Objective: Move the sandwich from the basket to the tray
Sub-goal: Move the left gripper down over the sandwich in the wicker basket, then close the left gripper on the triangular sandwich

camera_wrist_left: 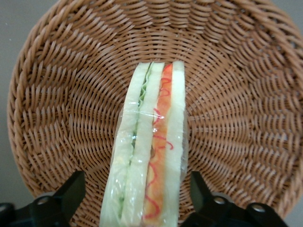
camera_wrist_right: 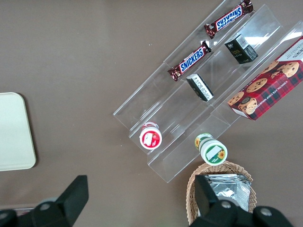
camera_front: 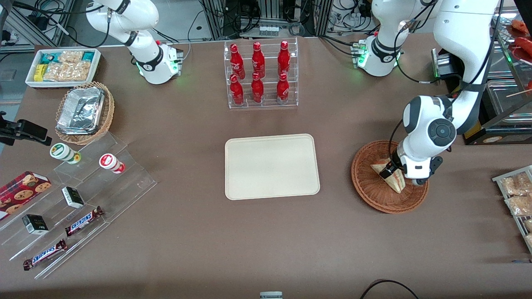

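one sandwich [camera_front: 390,176], two baskets [camera_front: 370,182], one tray [camera_front: 272,167], one gripper [camera_front: 390,169], six red bottles [camera_front: 258,71], two snickers bars [camera_front: 62,237]

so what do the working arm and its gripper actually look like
The working arm is glossy white with rounded shells, dark grey joint rings and a round dark cap on its wrist segment. Black cables run along it, and a green light glows at its base. The gripper, down in the basket at the sandwich, has a white body with black fingers.

Sandwich [camera_front: 393,177] in basket [camera_front: 368,182]; gripper [camera_front: 390,169] above.
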Robot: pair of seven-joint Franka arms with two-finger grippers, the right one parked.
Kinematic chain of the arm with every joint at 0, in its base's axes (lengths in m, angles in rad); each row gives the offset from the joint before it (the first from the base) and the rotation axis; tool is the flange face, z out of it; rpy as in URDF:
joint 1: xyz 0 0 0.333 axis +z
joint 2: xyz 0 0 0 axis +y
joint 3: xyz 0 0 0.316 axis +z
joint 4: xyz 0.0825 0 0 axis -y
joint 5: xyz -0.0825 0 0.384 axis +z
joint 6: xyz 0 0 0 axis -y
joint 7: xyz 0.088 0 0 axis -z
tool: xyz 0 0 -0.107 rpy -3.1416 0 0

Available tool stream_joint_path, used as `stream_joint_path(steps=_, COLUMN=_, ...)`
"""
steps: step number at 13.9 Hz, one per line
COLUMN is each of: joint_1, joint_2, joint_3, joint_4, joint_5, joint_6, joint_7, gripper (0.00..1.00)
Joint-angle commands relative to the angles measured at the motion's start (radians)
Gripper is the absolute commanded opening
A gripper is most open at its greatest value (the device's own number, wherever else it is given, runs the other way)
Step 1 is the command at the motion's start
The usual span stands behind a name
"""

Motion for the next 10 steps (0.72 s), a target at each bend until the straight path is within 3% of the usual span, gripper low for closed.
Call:
stream_joint_path(steps=1, joint_1=0.003, joint_2=-0.004, joint_3=-0.001, joint_4=0.006, joint_5=0.009, joint_6=-0.004, joint_7=-0.051, gripper=0.0)
stream_joint_path(steps=3, joint_1=0.001, joint_2=-0.012, joint_3=-0.001, joint_4=0.052, joint_5=0.01, joint_6=-0.076, joint_7=-0.048, gripper=0.0)
stream_joint_path(steps=6, joint_1=-0.008, joint_2=-0.024, joint_3=-0.006, joint_4=0.197, joint_5=0.014, joint_6=-0.32, joint_7=-0.003, gripper=0.0)
stream_joint_path(steps=8, joint_1=-0.008, joint_2=-0.016, joint_3=-0.041, joint_4=0.291, joint_5=0.011, joint_6=-0.446, joint_7=0.075, gripper=0.0)
stream_joint_path(steps=10, joint_1=-0.008, joint_2=-0.001, joint_3=-0.091, joint_4=0.351, joint_5=0.007, joint_6=-0.466, joint_7=0.099, gripper=0.0)
